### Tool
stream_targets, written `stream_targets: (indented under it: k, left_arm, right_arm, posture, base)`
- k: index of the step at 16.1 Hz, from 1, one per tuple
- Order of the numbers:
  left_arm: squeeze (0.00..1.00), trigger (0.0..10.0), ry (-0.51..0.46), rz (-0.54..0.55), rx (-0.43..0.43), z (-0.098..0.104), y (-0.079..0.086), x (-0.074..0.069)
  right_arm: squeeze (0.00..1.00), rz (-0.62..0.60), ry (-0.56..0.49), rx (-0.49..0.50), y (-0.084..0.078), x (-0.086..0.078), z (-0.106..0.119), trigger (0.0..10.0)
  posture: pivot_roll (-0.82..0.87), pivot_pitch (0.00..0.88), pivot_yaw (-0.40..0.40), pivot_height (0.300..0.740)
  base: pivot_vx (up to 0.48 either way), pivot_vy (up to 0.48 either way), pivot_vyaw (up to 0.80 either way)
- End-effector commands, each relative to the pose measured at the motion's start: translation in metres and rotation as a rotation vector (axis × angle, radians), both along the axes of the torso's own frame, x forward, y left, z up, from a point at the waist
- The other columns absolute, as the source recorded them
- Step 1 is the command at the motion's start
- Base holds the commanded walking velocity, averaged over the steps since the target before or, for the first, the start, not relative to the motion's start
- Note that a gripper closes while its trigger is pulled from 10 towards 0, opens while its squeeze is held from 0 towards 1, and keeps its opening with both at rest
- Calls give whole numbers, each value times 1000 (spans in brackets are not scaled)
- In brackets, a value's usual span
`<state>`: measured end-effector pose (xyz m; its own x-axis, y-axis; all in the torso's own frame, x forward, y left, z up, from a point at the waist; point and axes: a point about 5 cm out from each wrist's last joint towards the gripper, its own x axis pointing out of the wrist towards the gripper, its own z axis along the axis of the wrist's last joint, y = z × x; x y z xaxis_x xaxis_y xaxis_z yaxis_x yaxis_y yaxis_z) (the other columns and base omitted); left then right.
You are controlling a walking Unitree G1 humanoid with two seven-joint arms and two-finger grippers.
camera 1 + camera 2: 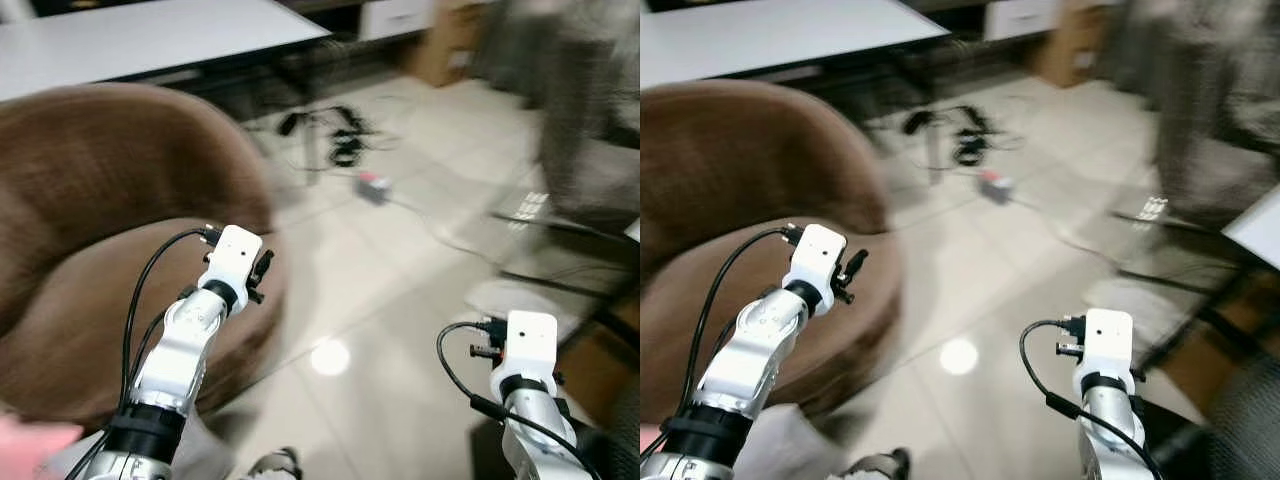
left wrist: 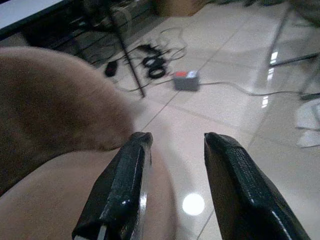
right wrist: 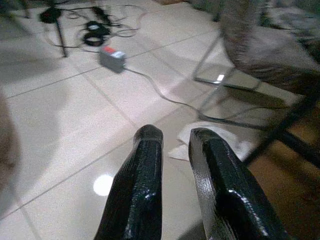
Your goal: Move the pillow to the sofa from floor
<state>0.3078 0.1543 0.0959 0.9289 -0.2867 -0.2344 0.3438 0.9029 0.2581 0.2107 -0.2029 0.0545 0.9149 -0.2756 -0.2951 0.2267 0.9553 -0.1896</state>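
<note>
A large brown plush sofa (image 1: 100,170) with a rounded seat cushion (image 1: 90,320) takes up the left side. My left gripper (image 2: 175,140) is open with nothing between its fingers. It hovers over the cushion's right edge (image 2: 75,165), its black fingers (image 1: 262,272) pointing toward the floor beyond. My right gripper (image 3: 175,134) hangs over bare tiles, slightly open and holding nothing. A blurred pink shape (image 1: 30,440) sits at the bottom left corner; I cannot tell what it is. I cannot make out any pillow for certain.
Black cables (image 1: 340,130) and a grey power strip (image 1: 372,185) lie on the tiled floor ahead. A white table (image 1: 130,40) stands at the back. To the right are a grey draped chair (image 1: 590,120) with metal legs and a white cloth (image 3: 210,137).
</note>
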Motion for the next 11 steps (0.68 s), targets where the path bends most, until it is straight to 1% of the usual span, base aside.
stream_targets:
  k: [1, 3, 5, 8, 11]
  left_arm:
    - [0, 10000, -8, -8, 0, 3, 1, 2]
    - [0, 10000, -9, -15, -1, 4, 1, 2]
    - [0, 10000, -16, -9, -28, 6, 2, 2]
    - [0, 10000, -17, 0, -28, 7, 5, 1]
    - [0, 10000, -16, 4, -13, 4, 4, 0]
  right_arm:
    - [0, -20, -6, 4, -2, -2, 0, 10000]
    - [0, -24, -12, 14, 0, -2, 0, 10000]
    - [0, -23, -11, 23, 2, -3, -1, 10000]
    - [0, -24, -10, 26, 2, -4, -2, 10000]
    - [0, 1, -8, 30, 0, -5, -2, 10000]
  posture:
    - [7, 8, 16, 740]
    - [10, 13, 20, 740]
    - [13, 15, 21, 740]
    - [11, 17, 21, 740]
    - [9, 5, 12, 740]
  base:
    - [0, 0, 800]
    - [0, 0, 800]
    - [0, 0, 800]
    - [0, 0, 800]
    - [0, 0, 800]
